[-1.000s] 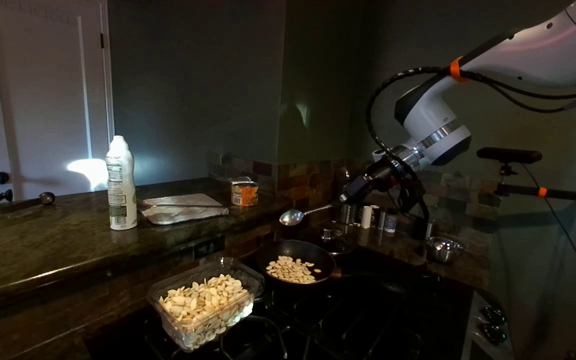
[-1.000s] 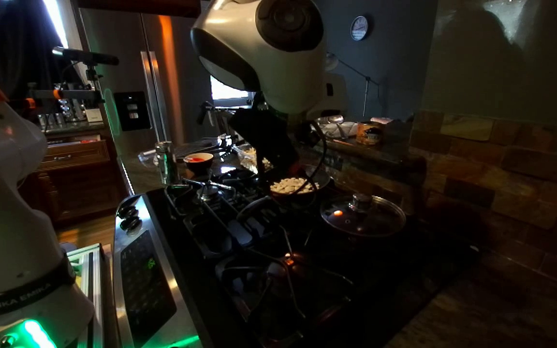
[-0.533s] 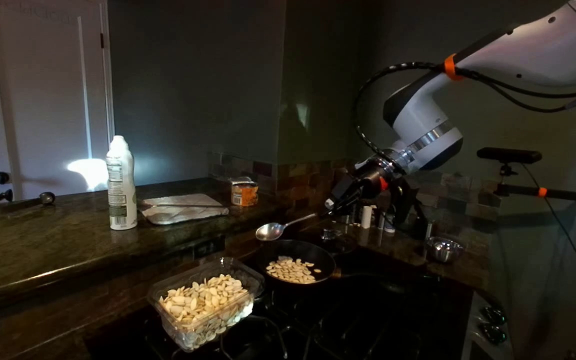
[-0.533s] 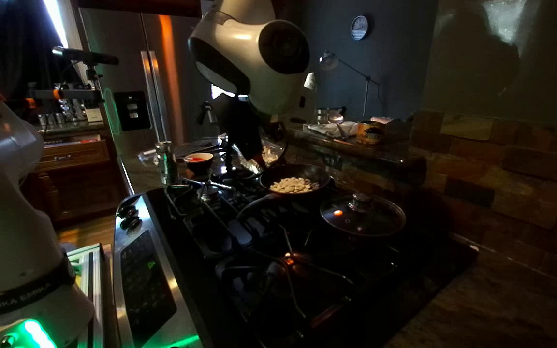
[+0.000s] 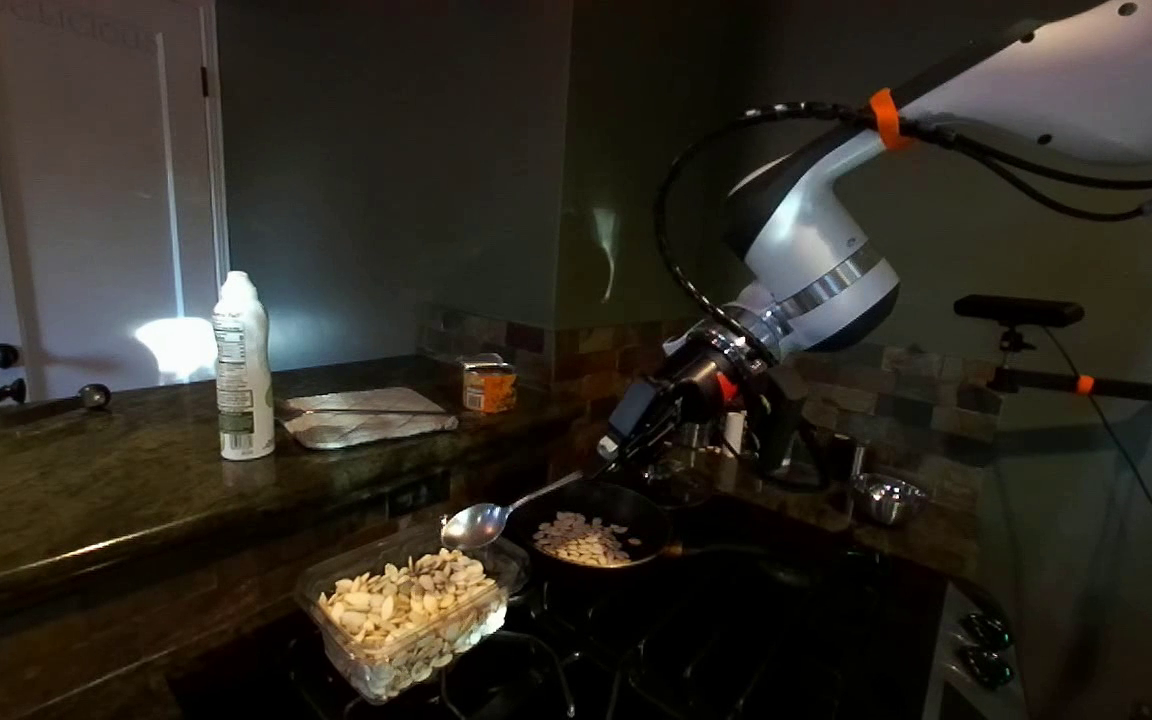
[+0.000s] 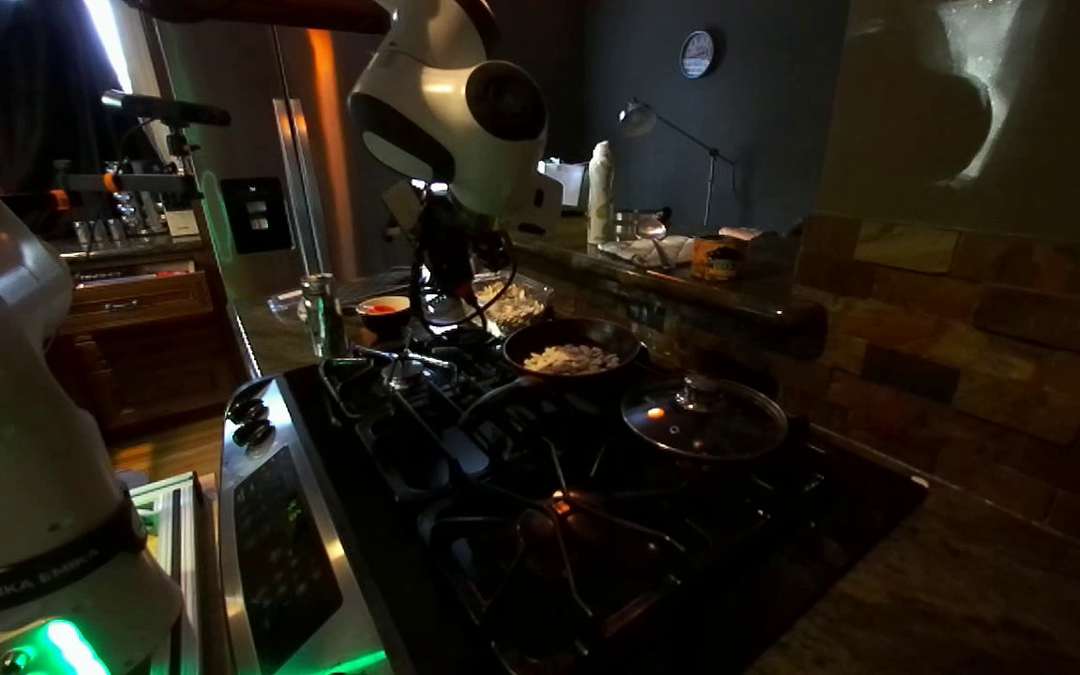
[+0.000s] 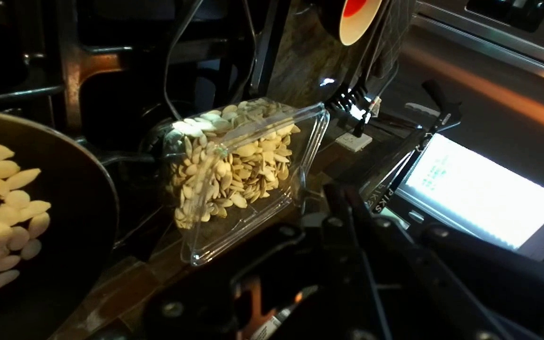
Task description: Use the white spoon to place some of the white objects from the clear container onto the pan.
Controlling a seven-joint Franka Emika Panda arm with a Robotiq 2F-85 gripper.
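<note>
In an exterior view, your gripper [image 5: 611,459] is clamped on the spoon [image 5: 482,523], pointing to eight o'clock toward the clear container [image 5: 381,553].

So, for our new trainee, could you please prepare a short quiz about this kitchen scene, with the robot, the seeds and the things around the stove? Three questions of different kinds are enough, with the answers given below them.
1. True or false: there are seeds in the clear tub and also in the pan.
2. Fill the gap: the gripper holds a ____.
3. Choose one. Which of these stands on the raised counter?
a) the pan
b) the white bottle
c) the clear tub

Key
1: true
2: spoon
3: b
</note>
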